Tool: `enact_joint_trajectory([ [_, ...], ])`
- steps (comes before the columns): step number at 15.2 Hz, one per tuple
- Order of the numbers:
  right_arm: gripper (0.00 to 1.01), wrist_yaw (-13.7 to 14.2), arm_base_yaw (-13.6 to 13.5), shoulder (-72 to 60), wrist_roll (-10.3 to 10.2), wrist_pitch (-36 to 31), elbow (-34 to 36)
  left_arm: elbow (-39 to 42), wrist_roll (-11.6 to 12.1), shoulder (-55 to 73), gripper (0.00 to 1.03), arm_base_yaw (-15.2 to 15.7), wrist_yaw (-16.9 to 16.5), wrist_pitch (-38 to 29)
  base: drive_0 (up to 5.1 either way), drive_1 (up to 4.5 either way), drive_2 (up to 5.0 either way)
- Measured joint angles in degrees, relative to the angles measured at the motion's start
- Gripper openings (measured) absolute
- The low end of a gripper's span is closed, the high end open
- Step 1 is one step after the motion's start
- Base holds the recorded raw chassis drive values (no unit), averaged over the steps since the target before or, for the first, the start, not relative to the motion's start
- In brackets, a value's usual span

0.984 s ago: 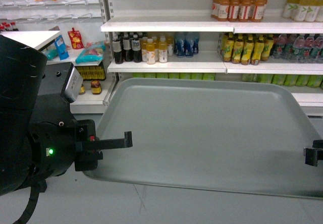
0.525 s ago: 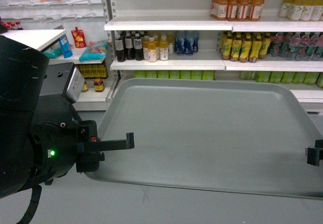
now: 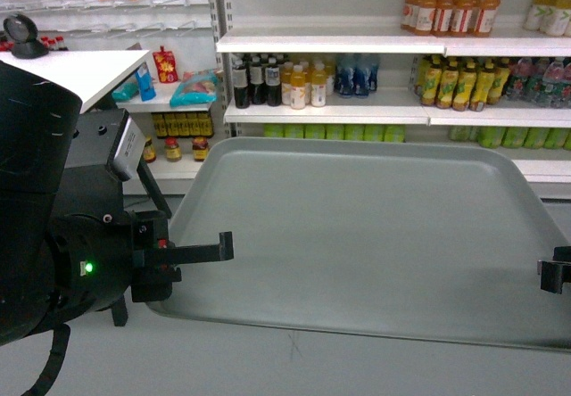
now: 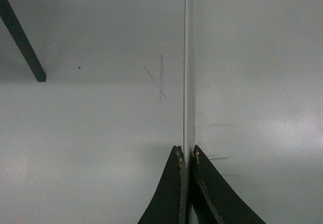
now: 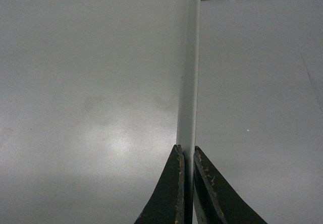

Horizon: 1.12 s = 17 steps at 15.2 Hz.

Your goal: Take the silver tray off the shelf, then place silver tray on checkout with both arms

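The silver tray (image 3: 366,235) is a big grey-green rectangle held level in the air over the grey floor, in front of me. My left gripper (image 3: 225,251) is shut on its left rim, my right gripper (image 3: 546,276) on its right rim. In the left wrist view the left gripper (image 4: 185,152) pinches the thin rim, with the tray (image 4: 252,82) surface to the right. In the right wrist view the right gripper (image 5: 185,150) clamps the rim, the tray (image 5: 91,82) to the left. The white shelf (image 3: 321,111) stands behind. The checkout (image 3: 80,70) counter shows at upper left.
A round black scanner (image 3: 20,35) sits on the checkout's far corner. A black leg (image 3: 156,195) slants down below the counter near the tray's left corner, and the black leg (image 4: 22,37) shows over the floor. Bottles (image 3: 303,79) fill the shelves behind, snack packets (image 3: 192,88) at left.
The background has slid to the right: the shelves moved rightward and the checkout counter with its scanner came into view at left. Tray and both grippers keep the same hold.
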<state>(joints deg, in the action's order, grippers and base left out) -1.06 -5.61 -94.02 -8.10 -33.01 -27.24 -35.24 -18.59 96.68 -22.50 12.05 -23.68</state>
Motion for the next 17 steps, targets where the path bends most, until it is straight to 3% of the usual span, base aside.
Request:
enact_joint_trajectory([
  [17,0.03,0.02,0.0,-0.02,0.0,0.26,0.0,0.0,0.0,0.02,0.02,0.0,0.15,0.17,-5.0,2.43,2.4],
])
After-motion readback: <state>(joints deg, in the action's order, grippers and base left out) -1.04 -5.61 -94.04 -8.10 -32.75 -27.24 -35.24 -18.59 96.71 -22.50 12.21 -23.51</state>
